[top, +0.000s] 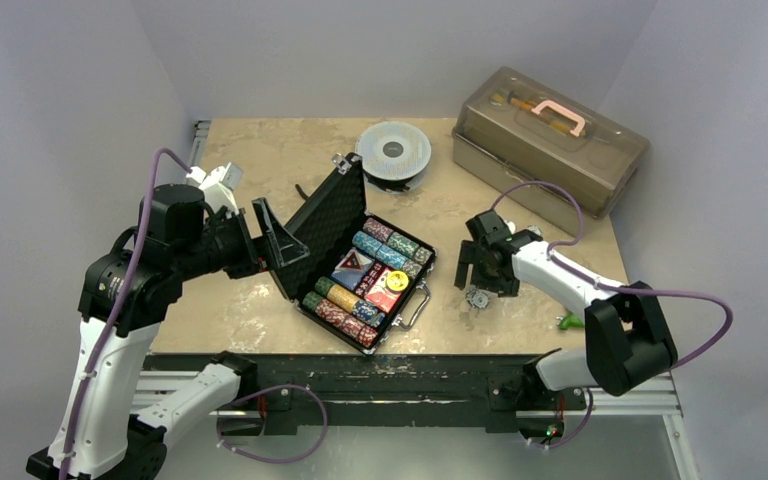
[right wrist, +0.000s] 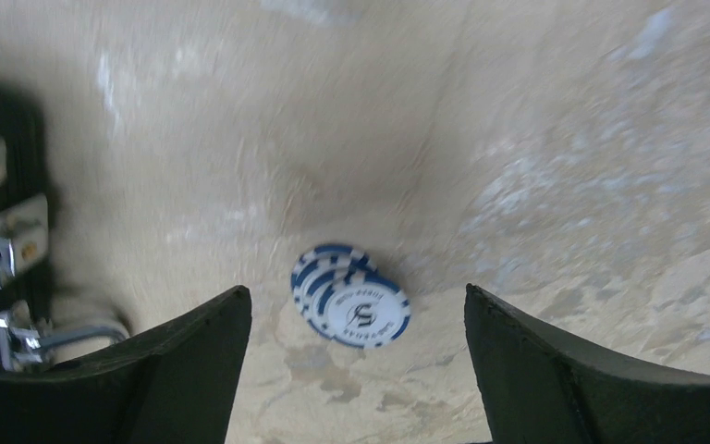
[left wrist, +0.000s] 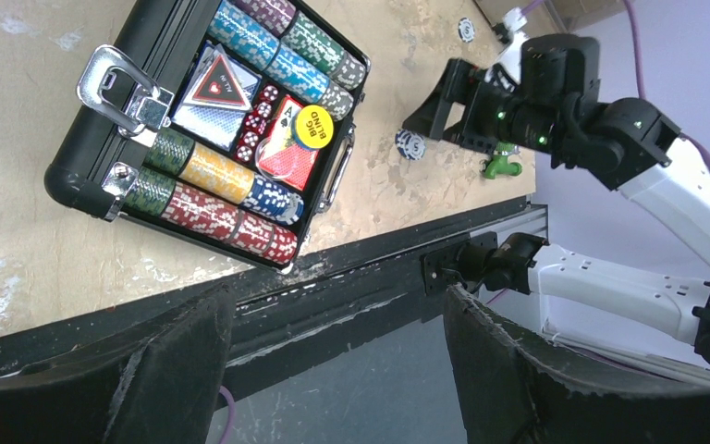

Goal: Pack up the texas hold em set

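Note:
The small black briefcase (top: 312, 232) lies open at mid-table, its foam lid propped up on the left. Its base holds rows of multicoloured poker chips (top: 388, 249), two card decks (top: 353, 269) and a yellow disc (top: 396, 281). The case also shows in the left wrist view (left wrist: 75, 176). A short fanned stack of blue-and-white chips (right wrist: 351, 305) lies loose on the table right of the case. My right gripper (right wrist: 355, 294) is open just above it, one finger on each side. My left gripper (top: 272, 236) is open and empty beside the lid's outer face.
A translucent brown toolbox (top: 550, 135) with a pink handle stands at the back right. A round grey spool (top: 393, 152) sits behind the case. A small green object (top: 568, 322) lies near the front right edge. Another loose chip (left wrist: 466, 30) lies further back.

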{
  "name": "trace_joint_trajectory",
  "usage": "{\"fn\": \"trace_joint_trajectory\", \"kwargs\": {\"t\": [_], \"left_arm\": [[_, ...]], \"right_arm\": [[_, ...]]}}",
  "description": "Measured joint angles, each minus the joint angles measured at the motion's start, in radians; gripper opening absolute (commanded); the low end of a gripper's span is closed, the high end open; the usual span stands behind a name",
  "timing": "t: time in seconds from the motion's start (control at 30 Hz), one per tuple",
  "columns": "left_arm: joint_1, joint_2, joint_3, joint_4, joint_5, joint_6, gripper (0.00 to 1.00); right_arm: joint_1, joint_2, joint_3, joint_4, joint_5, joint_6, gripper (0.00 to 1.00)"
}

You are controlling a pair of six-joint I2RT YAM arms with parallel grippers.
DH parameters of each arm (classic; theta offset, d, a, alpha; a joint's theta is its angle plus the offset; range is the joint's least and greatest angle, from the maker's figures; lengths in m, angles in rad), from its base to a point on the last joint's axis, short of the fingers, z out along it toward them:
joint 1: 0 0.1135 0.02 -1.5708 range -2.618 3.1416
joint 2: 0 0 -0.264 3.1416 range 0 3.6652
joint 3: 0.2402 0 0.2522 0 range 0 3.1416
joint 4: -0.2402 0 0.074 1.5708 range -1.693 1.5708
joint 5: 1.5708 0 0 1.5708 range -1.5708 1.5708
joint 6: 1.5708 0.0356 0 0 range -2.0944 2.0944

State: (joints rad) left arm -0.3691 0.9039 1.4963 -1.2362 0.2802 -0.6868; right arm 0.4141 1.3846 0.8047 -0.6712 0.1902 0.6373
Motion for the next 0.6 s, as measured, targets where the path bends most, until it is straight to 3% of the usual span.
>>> {"fn": "trace_joint_trajectory", "kwargs": {"t": [0.27, 0.47, 0.6], "left_arm": [[0.000, -0.001, 0.001, 0.000, -0.002, 0.003, 0.80], [0.000, -0.011, 0.009, -0.006, -0.022, 0.009, 0.80], [0.000, -0.024, 0.019, -0.017, -0.044, 0.018, 0.80]], "right_arm": [[-0.343, 0.040, 0.068, 0.098, 0.022, 0.042, 0.94], [-0.470, 0.233, 0.168, 0.200, 0.040, 0.062, 0.94], [-0.490, 0.272, 0.190, 0.215, 0.066, 0.063, 0.86]]}}
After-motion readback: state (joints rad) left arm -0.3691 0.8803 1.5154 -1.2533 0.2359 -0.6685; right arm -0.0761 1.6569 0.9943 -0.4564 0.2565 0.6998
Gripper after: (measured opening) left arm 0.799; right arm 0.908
